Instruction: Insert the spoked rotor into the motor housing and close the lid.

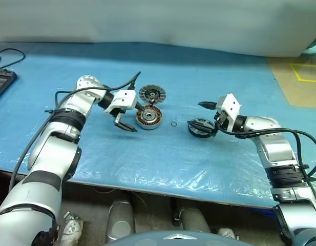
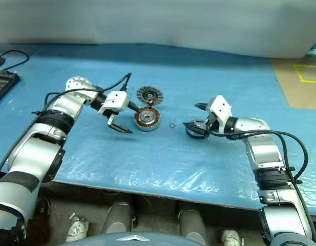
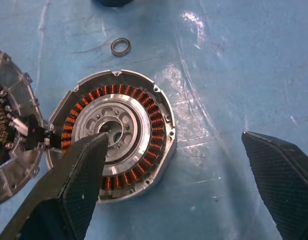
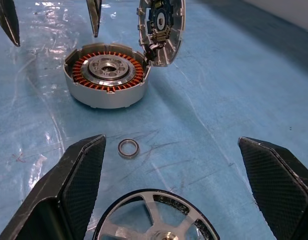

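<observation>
The motor housing [image 4: 106, 75] is matt silver metal ringed with glossy copper-coloured wire windings, its hinged lid [image 4: 161, 30] dull grey cast-looking metal. The spoked rotor [image 4: 158, 220] has bright brushed-metal spokes inside a black rim. Crinkled, shiny clear plastic film covers the blue counter [image 4: 218, 100], and the pincer fingers [image 4: 74, 185] are black with a finely woven, rough texture.

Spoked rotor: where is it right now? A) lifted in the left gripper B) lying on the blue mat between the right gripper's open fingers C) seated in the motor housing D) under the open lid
B: the spoked rotor lies on the blue mat between the open fingers of the right gripper, apart from the motor housing, whose centre holds no rotor and whose lid stands open.
</observation>
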